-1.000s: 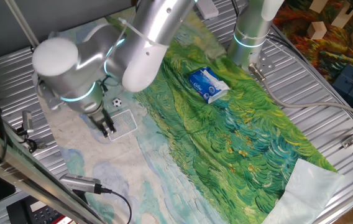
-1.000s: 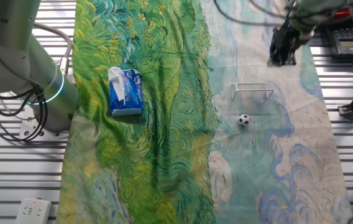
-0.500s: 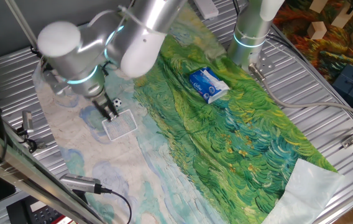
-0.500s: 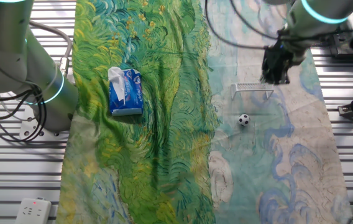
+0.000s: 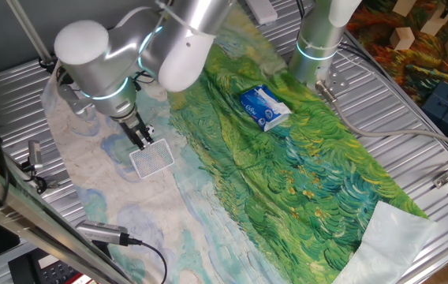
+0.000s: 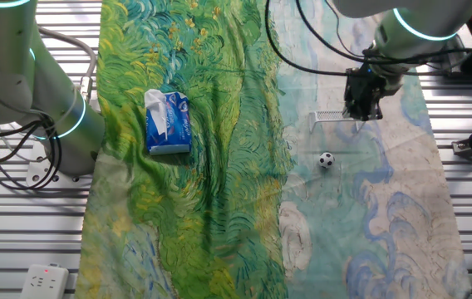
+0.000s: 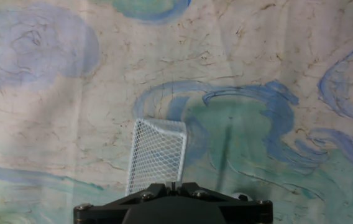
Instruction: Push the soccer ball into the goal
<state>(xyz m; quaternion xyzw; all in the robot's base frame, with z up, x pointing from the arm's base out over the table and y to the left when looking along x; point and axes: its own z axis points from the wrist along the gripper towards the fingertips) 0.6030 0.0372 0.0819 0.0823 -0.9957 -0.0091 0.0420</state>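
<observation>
The soccer ball (image 6: 326, 160), tiny and white with black patches, lies on the pale blue part of the cloth, a short way in front of the goal. The goal (image 6: 340, 120) is a small white mesh frame; it also shows in both fixed views (image 5: 151, 158) and in the hand view (image 7: 158, 154). My gripper (image 6: 361, 110) is shut and empty. It hangs low over the right end of the goal, apart from the ball. In one fixed view the gripper (image 5: 143, 142) stands at the goal's far edge. The hand view shows the shut gripper (image 7: 173, 185) just in front of the mesh; the ball does not show clearly there.
A blue-and-white packet (image 6: 168, 122) lies on the green part of the cloth, far from the goal. A second arm's silver base (image 6: 66, 116) stands at the cloth's edge. A black device (image 6: 464, 54) and cables lie on the metal table beyond the goal.
My gripper has moved a short way towards the goal and the ball and now hangs over the goal's end. The ball and the goal have not moved.
</observation>
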